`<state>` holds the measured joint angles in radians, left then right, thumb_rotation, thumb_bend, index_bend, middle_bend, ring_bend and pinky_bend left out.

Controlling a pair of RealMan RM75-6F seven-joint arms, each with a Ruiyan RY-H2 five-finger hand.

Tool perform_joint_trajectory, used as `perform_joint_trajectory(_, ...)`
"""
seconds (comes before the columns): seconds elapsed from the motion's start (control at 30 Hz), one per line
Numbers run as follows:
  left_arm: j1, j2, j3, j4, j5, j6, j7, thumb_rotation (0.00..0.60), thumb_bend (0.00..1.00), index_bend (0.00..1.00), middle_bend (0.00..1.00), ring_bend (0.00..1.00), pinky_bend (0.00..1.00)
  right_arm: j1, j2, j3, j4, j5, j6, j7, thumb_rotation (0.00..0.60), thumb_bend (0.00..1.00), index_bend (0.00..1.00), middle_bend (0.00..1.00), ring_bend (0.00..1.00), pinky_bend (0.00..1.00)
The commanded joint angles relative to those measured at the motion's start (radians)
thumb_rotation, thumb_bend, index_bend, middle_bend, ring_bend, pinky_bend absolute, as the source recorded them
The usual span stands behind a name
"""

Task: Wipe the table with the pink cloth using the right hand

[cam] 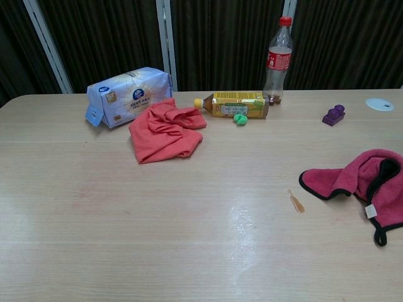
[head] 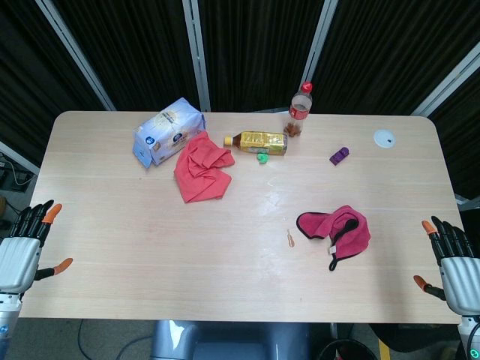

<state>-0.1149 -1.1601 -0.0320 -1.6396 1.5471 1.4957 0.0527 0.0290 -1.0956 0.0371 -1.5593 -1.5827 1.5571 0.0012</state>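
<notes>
- The pink terry cloth with black edge binding [head: 335,228] lies crumpled on the right half of the pale wood-grain laminate surface [head: 150,247]; a small white label shows at its near edge, and one corner trails toward the front edge
- In the chest view the same cloth [cam: 362,179] reads as deep pink, with a soft nap and folds that turn the black binding upward
- A small amber smear of liquid [head: 289,238] sits on the surface just left of the cloth, apart from it
- The right hand [head: 452,259], grey with black fingers and orange tips, hangs off the right front corner of the surface with fingers spread, holding nothing, well apart from the cloth
- The left hand [head: 26,247] of the same build sits off the left front corner, fingers spread, holding nothing
- A coral-red soft cloth [head: 201,166] lies bunched at the rear left, touching a blue-and-white plastic tissue pack [head: 168,133]
- A yellow-labelled plastic tea bottle [head: 259,142] lies on its side beside a small green object [head: 262,157]
- A clear red-capped cola bottle [head: 299,110] stands upright at the rear
- A small purple block [head: 340,155] and a flat white round disc [head: 385,138] lie further right
</notes>
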Motion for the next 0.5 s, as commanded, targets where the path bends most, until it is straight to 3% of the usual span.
perform_joint_trajectory(0.03,0.0,0.0,0.0,0.0,0.001,0.0,0.0,0.6,0.0,0.01,0.0,0.0,0.0,-0.001,0.0,0.0,-0.001,0.0,0.001,-0.001,0.6,0.0,0.0,0.0,0.0,0.09)
perform_joint_trajectory(0.5,-0.001,-0.001,0.0,0.002,0.005,0.002,-0.001,0.6,0.0,0.01,0.0,0.0,0.0,0.026,-0.013,0.009,-0.04,0.03,-0.055,-0.014,0.6,0.0,0.0,0.0,0.0,0.09)
